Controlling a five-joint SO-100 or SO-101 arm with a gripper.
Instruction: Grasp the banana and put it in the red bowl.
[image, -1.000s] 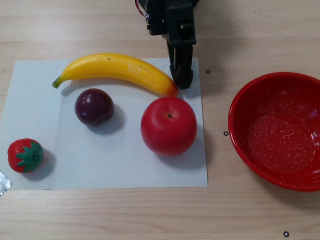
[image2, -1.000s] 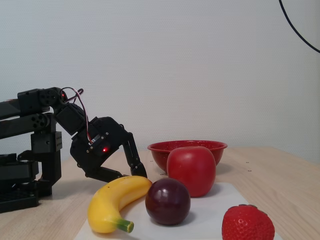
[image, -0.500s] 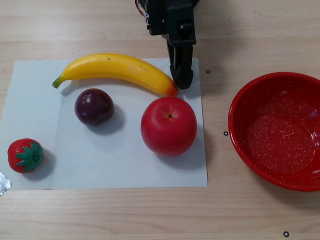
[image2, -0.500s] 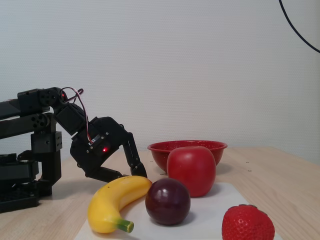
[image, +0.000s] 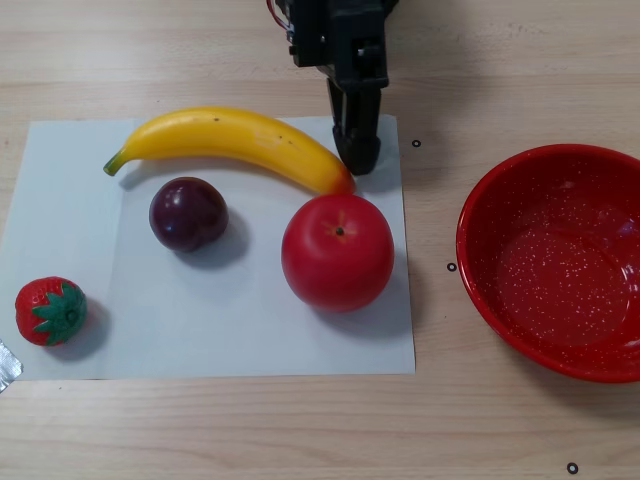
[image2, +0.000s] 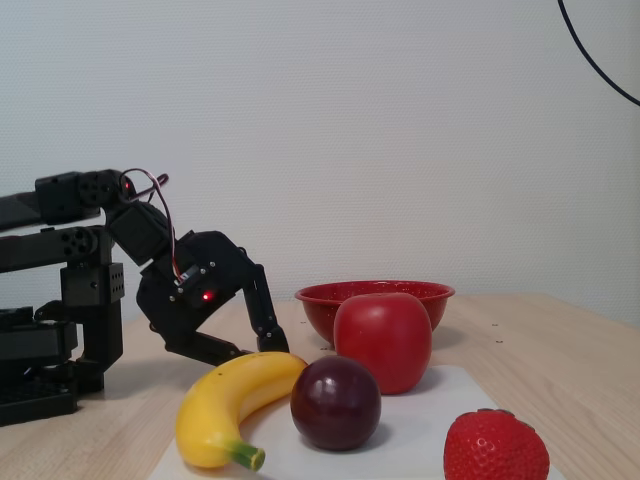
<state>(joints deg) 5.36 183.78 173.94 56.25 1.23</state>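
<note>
The approach step is in progress. The end effector (image: 357, 155) is hovering spread and empty beside the orange-red end of the banana (image: 232, 140), which is lying on the table. Next, the fingers need to straddle the banana before carrying it to the red bowl (image: 556, 262).

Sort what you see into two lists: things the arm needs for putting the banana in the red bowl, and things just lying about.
Needed for the job:
banana
red bowl
end effector

Just lying about:
red apple
plum
strawberry
white paper sheet
</note>
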